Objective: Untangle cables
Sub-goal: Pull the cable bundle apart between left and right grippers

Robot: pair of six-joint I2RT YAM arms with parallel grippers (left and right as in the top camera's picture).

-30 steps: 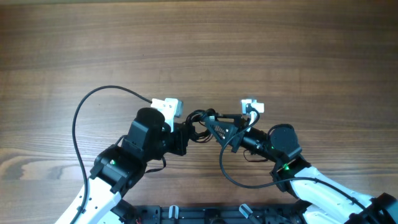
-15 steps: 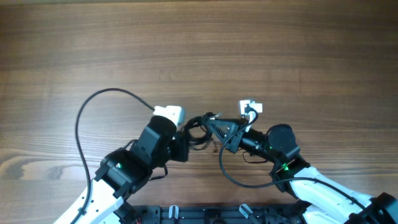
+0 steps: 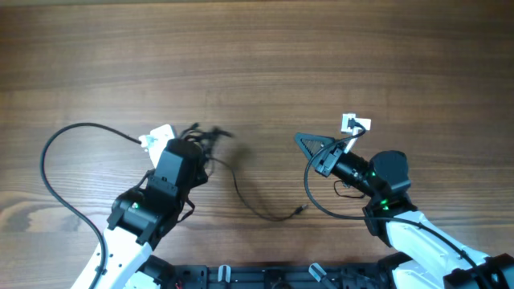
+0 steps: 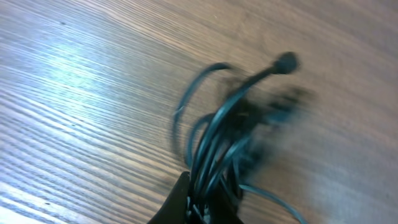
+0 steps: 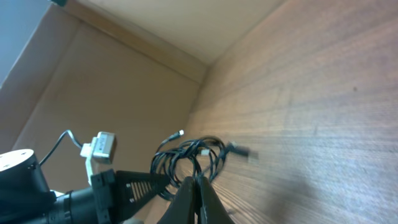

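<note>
The two arms have drawn apart since half a second ago. Then their tips almost met at the middle of the surface [image 3: 257, 48] with the knot between them. Now the left gripper [image 3: 197, 143] sits well to the left and the right gripper [image 3: 301, 140] well to the right, with bare wood between. The cables [image 3: 210, 134] went with the left side. One bundle of them is clenched in the left gripper, and in the left wrist view it rises from between the fingers [image 4: 186, 196] as a blurred sheaf of thin black loops. They are too smeared to count, though one dark plug end [image 4: 287, 61] sticks out at the top. One single strand [image 3: 273, 215] has come out of the tangle. It appears to run from beside the bundle and curves down across the surface. It ends in a small plug near the right arm, apart from the right gripper. The right gripper is clenched, its two fingers pressed to a point in the right wrist view, and nothing shows between them. From that view the bundle and the left arm are seen farther off. Counted: two grippers, one bundle, one loose strand.
</note>
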